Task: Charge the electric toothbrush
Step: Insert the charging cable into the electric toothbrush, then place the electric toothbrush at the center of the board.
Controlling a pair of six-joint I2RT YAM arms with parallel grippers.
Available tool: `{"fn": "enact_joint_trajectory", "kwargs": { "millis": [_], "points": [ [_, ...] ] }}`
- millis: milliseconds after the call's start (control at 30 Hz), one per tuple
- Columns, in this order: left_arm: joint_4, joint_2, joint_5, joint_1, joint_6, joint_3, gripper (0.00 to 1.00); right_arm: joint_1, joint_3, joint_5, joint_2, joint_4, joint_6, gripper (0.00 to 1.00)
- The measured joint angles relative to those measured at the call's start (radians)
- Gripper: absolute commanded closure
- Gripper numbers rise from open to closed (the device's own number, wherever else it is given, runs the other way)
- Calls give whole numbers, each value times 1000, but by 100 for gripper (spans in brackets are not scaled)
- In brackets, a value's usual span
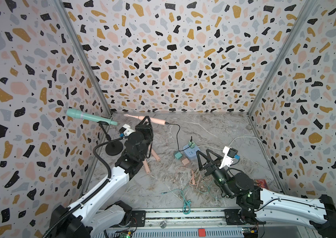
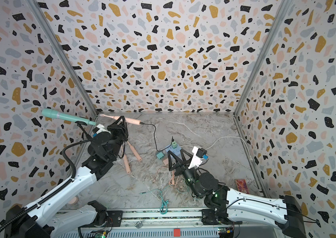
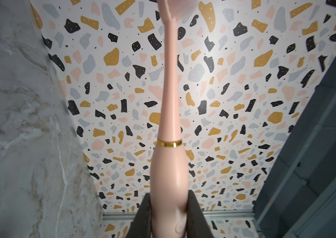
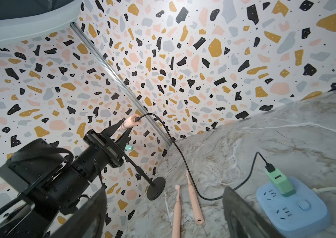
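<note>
Pink against the terrazzo back wall point(image 1: 173, 61): pinches the electric toothbrush point(image 1: 156, 121) mid-handle in the left end effector point(image 1: 147, 118), level and well above the tabletop point(image 1: 214, 127), with the black cable point(image 1: 177, 134) running from its base. Hangs the right end effector point(image 1: 203, 152) spread wide and empty just beside the blue power strip point(image 1: 191, 154).

Could yank the plug loose, or tip the green adapter point(image 1: 191, 144), by carrying the brush further off and using up the cable's slack. Could also land on the two spare brushes point(image 1: 156, 156) when setting down.

From the left wrist, shows only neck, gold ring point(image 3: 169, 143) and clamped handle. From the right wrist, shows the plug point(image 4: 137, 119) seated in the base and the adapter standing in the strip.
</note>
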Motion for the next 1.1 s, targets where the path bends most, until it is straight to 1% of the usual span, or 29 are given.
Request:
{"fn": "enact_joint_trajectory", "kwargs": {
  "millis": [67, 133, 300, 533, 667, 767, 933, 1100],
  "points": [
    [-67, 61, 23, 41, 54, 67, 100, -5, 0, 7, -16, -42, -2, 4],
    [-164, 151, 36, 79, 129, 159, 100, -9, 0, 11, -29, -92, -6, 2],
    [-326, 358, 100, 145, 248, 359, 100, -17, 0, 11, -43, -200, -23, 0],
    [-550, 689, 185, 170, 395, 691, 100, -30, -1, -3, -48, -287, -28, 0],
    [-659, 841, 218, 174, 459, 846, 100, -43, -11, -19, -42, -305, -30, 1],
    [-710, 927, 257, 180, 490, 911, 100, -55, -24, -31, -33, -306, -31, 1],
    [-788, 1050, 304, 210, 534, 982, 100, -74, -39, -58, -18, -306, -41, 1],
    [-847, 1116, 301, 245, 578, 1027, 100, -91, -47, -84, -8, -303, -49, 1]
  ]
}}
